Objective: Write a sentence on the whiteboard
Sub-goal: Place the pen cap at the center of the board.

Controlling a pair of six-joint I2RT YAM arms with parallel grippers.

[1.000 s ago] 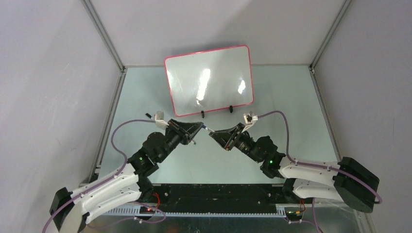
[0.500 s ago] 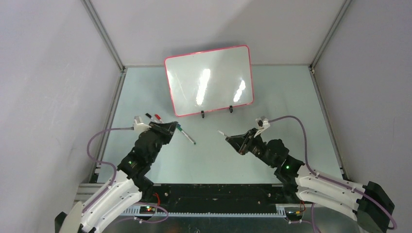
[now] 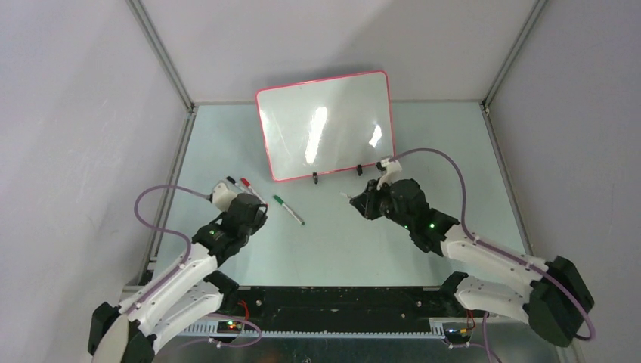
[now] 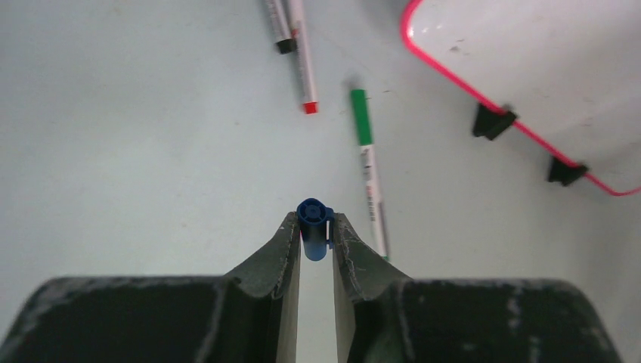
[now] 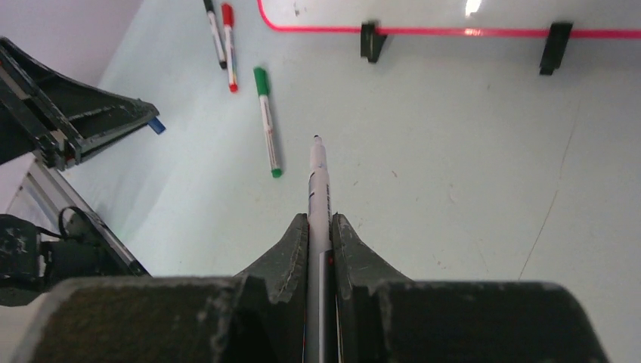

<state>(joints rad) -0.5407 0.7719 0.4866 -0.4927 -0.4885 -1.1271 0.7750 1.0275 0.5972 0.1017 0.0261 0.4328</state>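
The whiteboard (image 3: 325,125) stands propped on its two black clip feet (image 5: 369,41) at the far middle of the pale green table (image 3: 332,249). It has not shifted over the last second, and its glossy face carries only streaks of glare.

A second ago the two grippers met tip to tip just in front of the board. Now they are well apart. The left gripper (image 4: 315,234) has drawn back toward the near left and is clamped on a small blue cap (image 4: 313,212), which pokes out between its fingertips. The right gripper (image 5: 320,227) has moved up toward the board and sits near the right-hand clip foot. It grips an uncapped white-barrelled marker (image 5: 317,178), with the dark tip sticking out ahead of the fingers and off the table.

Three capped markers lie on the table to the left of the board's near edge. A green marker (image 4: 368,170) lies closest to the middle. It is in full view now that the left arm has backed off it. A red marker (image 4: 302,60) and a black marker (image 4: 278,26) lie side by side farther left.
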